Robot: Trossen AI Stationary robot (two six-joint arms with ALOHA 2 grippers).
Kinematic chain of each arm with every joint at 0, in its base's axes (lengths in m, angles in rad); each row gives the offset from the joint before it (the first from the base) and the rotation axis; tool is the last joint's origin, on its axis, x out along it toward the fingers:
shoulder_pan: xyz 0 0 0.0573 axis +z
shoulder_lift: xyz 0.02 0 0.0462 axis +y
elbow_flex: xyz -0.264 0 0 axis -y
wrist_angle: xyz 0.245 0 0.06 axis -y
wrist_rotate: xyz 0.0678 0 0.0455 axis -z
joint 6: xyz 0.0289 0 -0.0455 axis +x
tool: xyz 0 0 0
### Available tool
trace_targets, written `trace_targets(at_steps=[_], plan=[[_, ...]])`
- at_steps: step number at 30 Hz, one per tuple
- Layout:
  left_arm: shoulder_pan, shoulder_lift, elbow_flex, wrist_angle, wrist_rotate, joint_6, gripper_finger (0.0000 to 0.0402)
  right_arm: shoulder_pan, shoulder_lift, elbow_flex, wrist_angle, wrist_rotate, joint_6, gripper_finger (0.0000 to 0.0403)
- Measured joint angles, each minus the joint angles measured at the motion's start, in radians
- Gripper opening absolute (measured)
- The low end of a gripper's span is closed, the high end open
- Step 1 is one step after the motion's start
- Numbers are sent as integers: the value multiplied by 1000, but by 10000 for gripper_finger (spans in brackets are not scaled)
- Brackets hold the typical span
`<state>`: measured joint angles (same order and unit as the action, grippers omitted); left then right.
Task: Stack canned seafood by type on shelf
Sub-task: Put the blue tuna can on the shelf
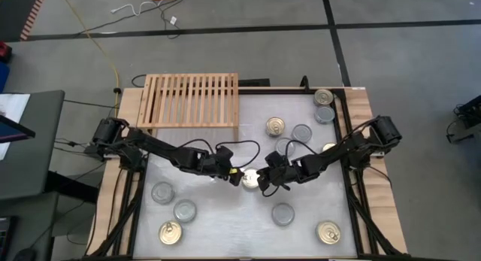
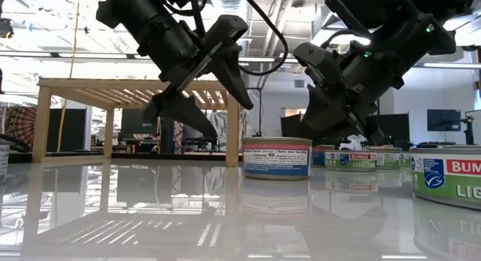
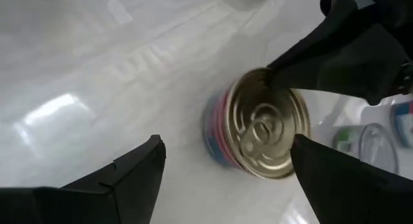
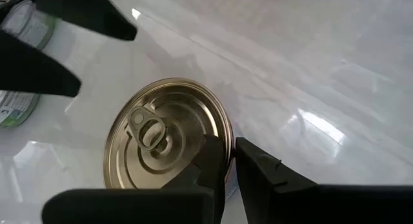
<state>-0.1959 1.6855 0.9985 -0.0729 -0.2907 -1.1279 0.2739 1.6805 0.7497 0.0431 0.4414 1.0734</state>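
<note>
A canned seafood tin with a gold pull-tab top stands upright on the white table between my two grippers. My right gripper is shut on its rim from the table's right side. My left gripper hangs open just left of the tin and above it, one finger to each side in its wrist view, touching nothing. The light-wood slatted shelf stands at the far left on its short legs, with nothing on top. My right gripper pinches the tin's rim on the side facing the table's right edge. One finger lies over the gold top and the other outside the wall. The fingers slant down from the right. The tin stands level on the table.
Several more tins stand about: gold-topped and silver-topped ones at the far right, silver ones and a gold one at the near left, and others at the near right. Cables trail along both table sides.
</note>
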Motion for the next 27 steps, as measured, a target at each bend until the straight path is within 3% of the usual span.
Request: trace_targets(at_steps=[12,23,27], plan=[[-20,8,1,36,13,-179,318,-2,-38,-5,-21,12,-24,65],[-29,200,1,340,51,-209,318,10,-38,-3,-36,20,-7,65],[-29,216,1,356,56,-227,318,16,-39,-2,-63,25,18,65]])
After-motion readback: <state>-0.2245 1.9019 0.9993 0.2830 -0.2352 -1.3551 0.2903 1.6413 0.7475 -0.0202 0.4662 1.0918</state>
